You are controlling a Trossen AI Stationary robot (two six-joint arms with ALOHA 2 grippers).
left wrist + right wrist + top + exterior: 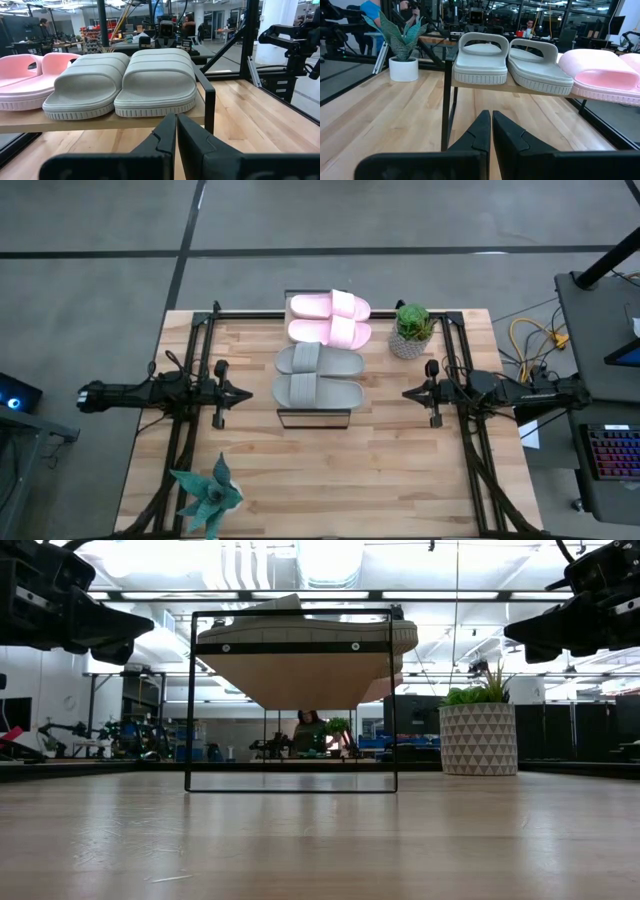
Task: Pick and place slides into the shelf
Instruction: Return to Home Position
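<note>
- All four slides sit on top of the shelf [300,675] at the middle of the table [300,480]. The grey pair [320,390] is at the nearer end and the pink pair [330,332] at the far end, each pair side by side with the two slides touching.
- I have the left gripper [245,393] level with the grey pair on the shelf's left side, apart from the frame. Its jaws are pressed together on nothing, as the left wrist view shows.
- The right gripper [408,392] mirrors it on the shelf's right side, also closed and empty. A potted plant [411,330] stands just beyond it near the pink pair.
- From my seat the placing looks finished, and both arms look parked clear of the rack.
- I judge these slides to be light, soft foam. A hard pinch would likely squash the sole or fold the strap rather than hold it.
- The ribbed grey straps [160,75] look matte, so I expect fair friction and little slip.
- If I had to lift one again, I would close across the wide strap at its crown, or take the thick sole edge at mid-length. Either way I would use only modest force.
- The slides fill the narrow plank from edge to edge, so I reckon a sideways nudge could push one off the top.
</note>
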